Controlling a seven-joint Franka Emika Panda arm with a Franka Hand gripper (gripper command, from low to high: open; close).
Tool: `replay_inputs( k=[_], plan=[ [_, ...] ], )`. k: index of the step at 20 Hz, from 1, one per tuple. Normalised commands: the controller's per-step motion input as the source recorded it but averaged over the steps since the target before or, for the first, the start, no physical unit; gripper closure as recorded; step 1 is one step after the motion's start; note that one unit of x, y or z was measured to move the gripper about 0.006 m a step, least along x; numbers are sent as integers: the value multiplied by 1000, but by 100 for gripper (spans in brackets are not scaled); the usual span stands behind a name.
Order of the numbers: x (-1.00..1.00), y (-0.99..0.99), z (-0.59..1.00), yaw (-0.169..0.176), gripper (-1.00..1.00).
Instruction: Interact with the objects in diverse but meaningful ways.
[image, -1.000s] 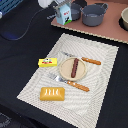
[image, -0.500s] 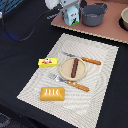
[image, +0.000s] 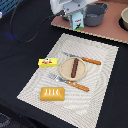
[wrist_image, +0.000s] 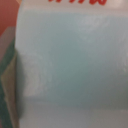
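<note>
Carton first: the small white-and-blue carton (image: 77, 21) hangs upright in the gripper, above the reddish-brown board (image: 107, 31) at the far edge of my exterior view, and the gripper (image: 74, 11) sits directly over its top, so close that the arm's white body hides where the fingers end. From my wrist view I see mostly the carton's pale face (wrist_image: 70, 70), with a gripper finger and some reddish board at the left edge and a strip of red lettering along one edge, so the carton is right up against the camera and evidently between the jaws. I cannot tell from either view how wide the jaws stand, but they have closed on the carton; a finger shows against the carton's side. A grey pot (image: 96, 14) stands just beside the carton on the exterior view's right, and a second pot (image: 124, 18) is cut off by the frame edge further right. Well apart from the gripper, on the striped placemat (image: 100, 70), the round tan plate (image: 73, 68) carries the dark brown sausage (image: 74, 67), lying lengthwise across it. A fork (image: 70, 82) and a knife (image: 82, 59), both orange-handled, lie either side of the plate. The flat yellow red-labelled box (image: 46, 62) rests at the mat's edge on the exterior view's left, and the orange ridged bread block (image: 53, 93) lies near the mat's near corner.
</note>
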Motion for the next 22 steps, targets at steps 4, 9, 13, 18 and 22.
replay_inputs(
  k=[4, 9, 13, 18, 22],
  plan=[
    [776, 57, -83, -95, 100],
    [710, 45, -142, -90, 100],
    [619, 51, -196, -71, 100],
    [403, 0, -247, -42, 100],
    [156, 0, -301, 0, 100]
  ],
)
